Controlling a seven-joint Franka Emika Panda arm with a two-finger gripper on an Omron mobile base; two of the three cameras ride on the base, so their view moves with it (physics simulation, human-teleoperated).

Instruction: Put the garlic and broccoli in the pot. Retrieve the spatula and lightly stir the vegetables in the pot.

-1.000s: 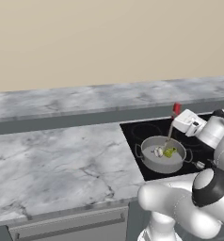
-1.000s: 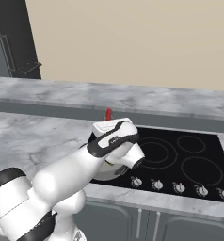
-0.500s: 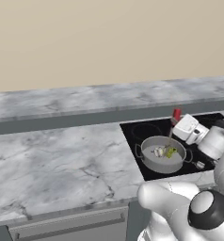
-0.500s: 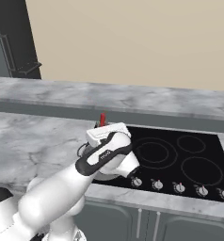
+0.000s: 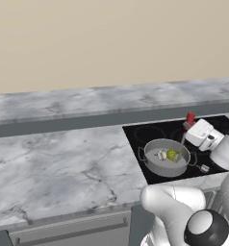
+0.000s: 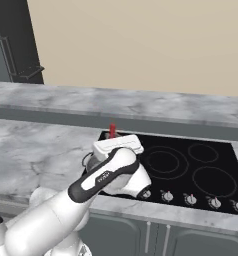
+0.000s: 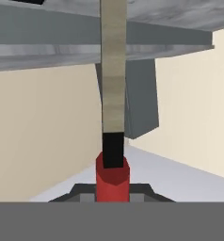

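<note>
The grey pot (image 5: 165,163) stands on the black cooktop's front left burner. Inside it lie the pale garlic (image 5: 161,155) and the yellow-green broccoli (image 5: 172,154), side by side. My gripper (image 5: 188,127) hovers just right of the pot's far rim, shut on the spatula (image 5: 190,117), whose red handle end sticks up above the hand. Its thin shaft slants down toward the pot's right rim; I cannot see the head. In the right base view the red handle (image 6: 112,130) pokes up behind my hand, and my arm hides the pot. The hand view shows the spatula handle (image 7: 113,179) between my fingertips (image 7: 74,194).
The black cooktop (image 6: 201,170) has a row of knobs (image 6: 191,199) along its front edge. Grey marble counter (image 5: 58,163) stretches to the left, with a raised ledge (image 5: 87,103) behind it. My arm's elbow (image 5: 203,226) fills the lower right.
My hand has dropped slightly and shifted right with the spatula in it, tilting the handle. The pot and garlic have stayed about put, but the broccoli has shifted slightly.
</note>
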